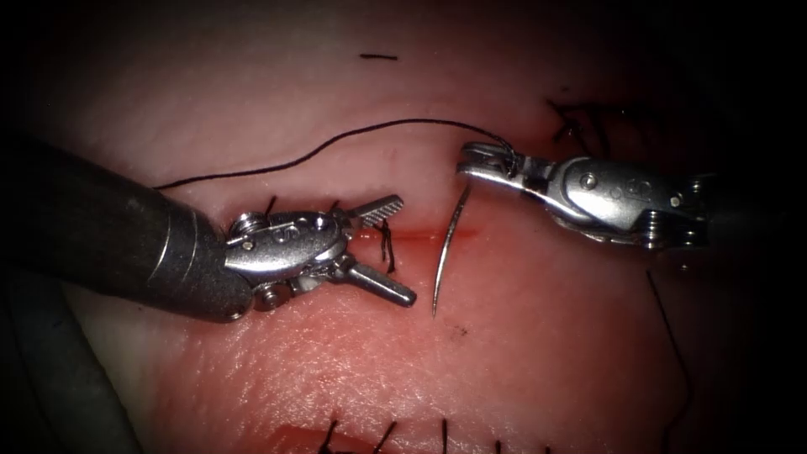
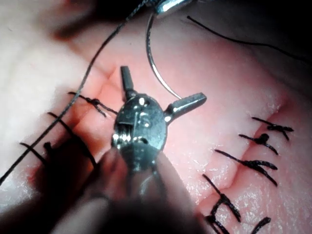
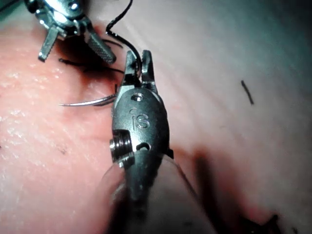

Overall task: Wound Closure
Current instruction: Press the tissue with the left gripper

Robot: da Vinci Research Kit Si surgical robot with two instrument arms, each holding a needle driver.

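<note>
My right tool (image 1: 467,161) has its jaws slightly open around the black thread (image 1: 336,143) right by the needle's tail end. The curved needle (image 1: 450,244) hangs from there across the cut (image 1: 420,234), its tip free above the tissue (image 1: 538,336). The thread arcs away to the left over the tissue. My left tool (image 1: 405,250) is left of the needle with jaws wide open and holding nothing; a dark stitch (image 1: 387,245) lies between them. The left wrist view has the open left tool (image 2: 165,83) and the needle (image 2: 152,68). The right wrist view has the slightly open right tool (image 3: 139,54), the thread (image 3: 122,17) and the needle (image 3: 90,102).
Red fluid lines the cut. A row of stitches (image 1: 387,433) shows at the near edge, and knotted thread ends (image 1: 580,118) lie behind the right tool. A short cut piece of thread (image 1: 378,57) rests far back. More stitches (image 2: 258,163) cross the tissue.
</note>
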